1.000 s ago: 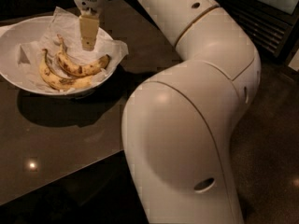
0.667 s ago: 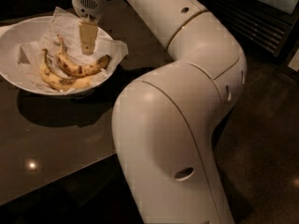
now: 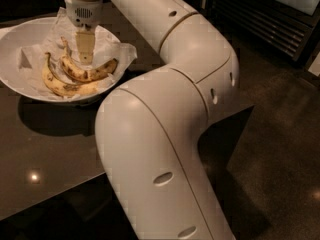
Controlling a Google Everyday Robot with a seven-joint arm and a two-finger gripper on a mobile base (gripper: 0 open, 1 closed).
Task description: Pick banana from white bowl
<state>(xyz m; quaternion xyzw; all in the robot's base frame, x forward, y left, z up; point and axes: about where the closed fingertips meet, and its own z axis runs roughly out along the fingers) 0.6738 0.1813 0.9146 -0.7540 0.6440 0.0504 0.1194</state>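
Gripper [image 3: 85,55] poised over the speckled banana [image 3: 95,74] in the white bowl [image 3: 12,49]

The banana lies right of the bowl's centre, long axis roughly left to right, ends curving towards the far rim. It looks light, soft and easily bruised, so grasp it gently mid-length. I cannot tell whether the gripper is open or closed.

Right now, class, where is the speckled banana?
In the camera view's upper left, the banana lies in the white bowl on crumpled paper, beside the paler banana, with the hand right over it.
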